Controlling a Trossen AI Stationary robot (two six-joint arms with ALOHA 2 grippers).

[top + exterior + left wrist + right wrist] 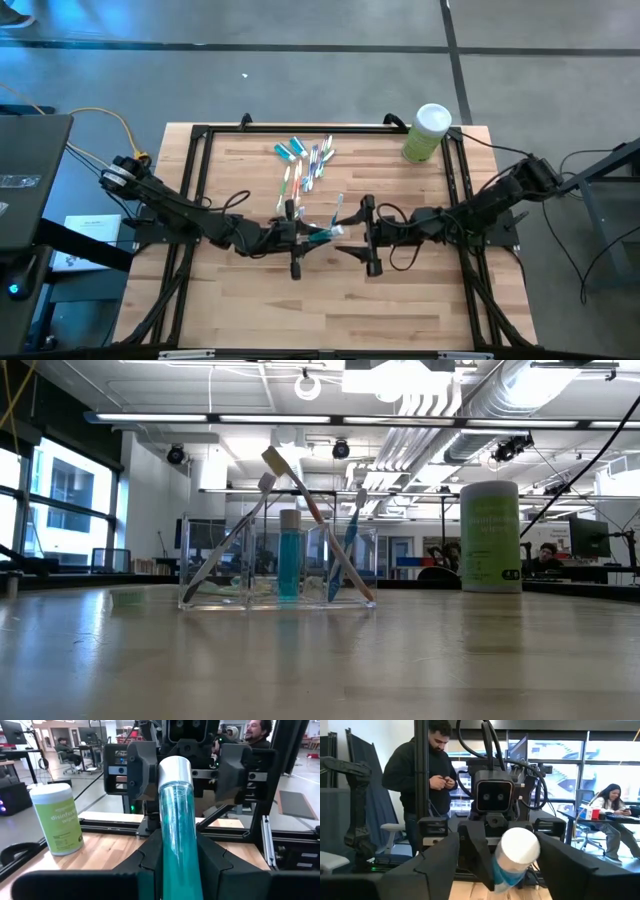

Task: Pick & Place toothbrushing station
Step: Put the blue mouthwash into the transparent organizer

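Left gripper (296,238) is clamped on a teal bottle (176,827) mid-bench, its capped end aimed at my right gripper (368,236), whose fingers stand apart around that cap. Looks like a handover; right arm's nearest.

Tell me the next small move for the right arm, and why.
Probably close the right gripper on the bottle's white cap: its jaws stand open either side of it, while the left gripper holds the teal bottle out toward it, a likely handover.
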